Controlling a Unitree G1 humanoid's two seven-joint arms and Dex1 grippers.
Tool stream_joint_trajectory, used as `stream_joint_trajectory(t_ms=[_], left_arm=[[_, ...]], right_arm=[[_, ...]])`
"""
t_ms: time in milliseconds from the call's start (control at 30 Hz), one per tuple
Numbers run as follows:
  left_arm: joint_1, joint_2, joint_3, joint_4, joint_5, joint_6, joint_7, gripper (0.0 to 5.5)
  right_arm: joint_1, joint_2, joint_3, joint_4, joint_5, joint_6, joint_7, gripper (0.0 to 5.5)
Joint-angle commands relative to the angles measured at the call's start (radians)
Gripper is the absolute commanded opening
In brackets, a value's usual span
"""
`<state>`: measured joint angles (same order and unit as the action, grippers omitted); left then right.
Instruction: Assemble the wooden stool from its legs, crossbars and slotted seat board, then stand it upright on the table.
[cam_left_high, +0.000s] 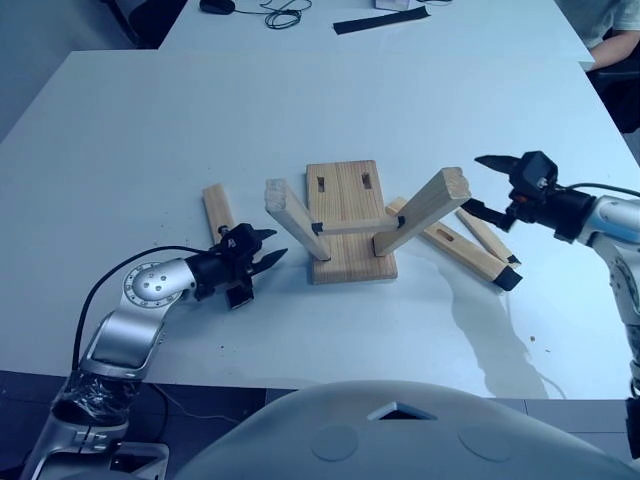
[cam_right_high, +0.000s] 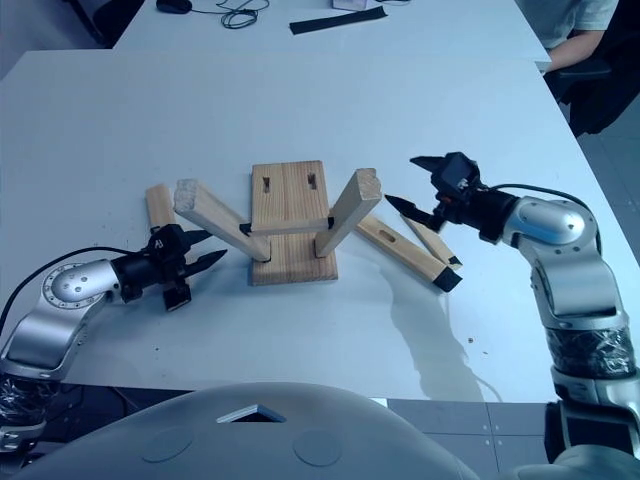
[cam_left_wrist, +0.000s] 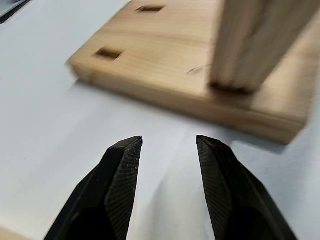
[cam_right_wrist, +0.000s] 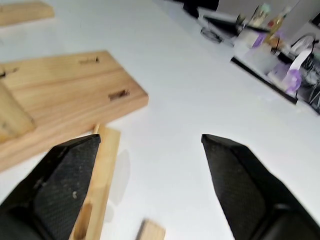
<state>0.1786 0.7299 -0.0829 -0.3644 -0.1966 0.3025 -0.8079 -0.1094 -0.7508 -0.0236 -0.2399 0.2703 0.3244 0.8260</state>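
pale wooden seat board w/ rectangular slots (cam_left_high: 348, 200) lies flat mid white table (cam_left_high: 150, 120). two pale wooden legs (cam_left_high: 295, 218) stand splayed in its near slots, joined by a short wooden crossbar (cam_left_high: 352, 227); far slots (cam_left_high: 343, 182) are empty. approx half done. a long loose leg (cam_left_high: 462, 252) & a thin bar (cam_left_high: 487, 237) lie to the right of the board, a short wood piece (cam_left_high: 217, 210) to the left. left gripper (cam_left_high: 277, 244) is near the board w/ fingers spread, empty. right gripper (cam_left_high: 472, 183) is beside the right leg, fingers wide apart, empty.
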Motion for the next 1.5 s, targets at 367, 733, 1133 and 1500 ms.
stream_joint_trajectory(t_ms=[367,733,1133,1500], left_arm=[[-0.020,0.164,-0.059,-0.318,-0.312,0.399,-0.226,2.04],[-0.158,-0.048,-0.171,-0.251,-0.361,0.541,-0.037,2.04],[-0.127,0.068,-0.220,-0.105,-0.160,0.369,-0.060,2.04],[-0.225,-0.029,-0.249,0.018,-0.056,0.370,0.029,2.04]], right_arm=[[-0.311,0.217,0.245,0.458,-0.248,-0.243,-0.053,3.73],[-0.286,0.267,0.315,0.468,-0.303,-0.329,-0.011,3.73],[-0.206,0.264,0.347,0.328,-0.325,-0.313,0.019,3.73],[-0.215,0.320,0.361,0.292,-0.320,-0.268,-0.012,3.73]])
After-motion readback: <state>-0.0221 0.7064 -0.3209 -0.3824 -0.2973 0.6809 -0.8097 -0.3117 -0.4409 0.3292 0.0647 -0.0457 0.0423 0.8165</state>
